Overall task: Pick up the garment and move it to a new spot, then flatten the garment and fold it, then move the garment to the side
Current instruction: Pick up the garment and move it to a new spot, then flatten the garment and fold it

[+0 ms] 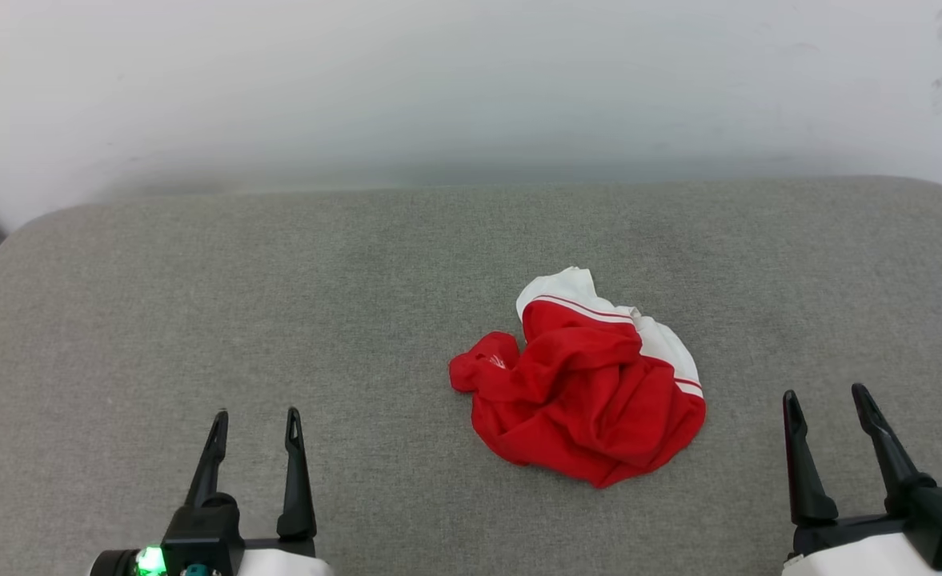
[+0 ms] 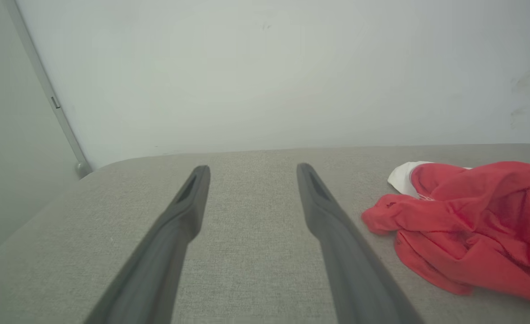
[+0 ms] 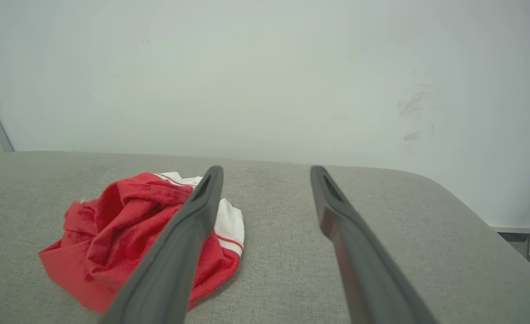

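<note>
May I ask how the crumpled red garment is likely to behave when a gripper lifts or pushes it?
The garment lies in loose, soft folds, so it is probably floppy: pinched at one spot, it should hang and unfurl. Its fabric looks thin, so likely light. On the woven grey surface, a push would probably bunch it rather than slide it.

One crumpled red jersey shirt (image 1: 583, 384), alone on one grey fabric pad (image 1: 198, 304). Two grippers: left gripper (image 1: 256, 416) to the shirt's left, right gripper (image 1: 827, 392) to its right. Four dark fingers (image 1: 296, 472) in all, two apiece. One green light (image 1: 149, 560), left of the shirt. One white wall (image 1: 471, 80) beyond the shirt.
</note>
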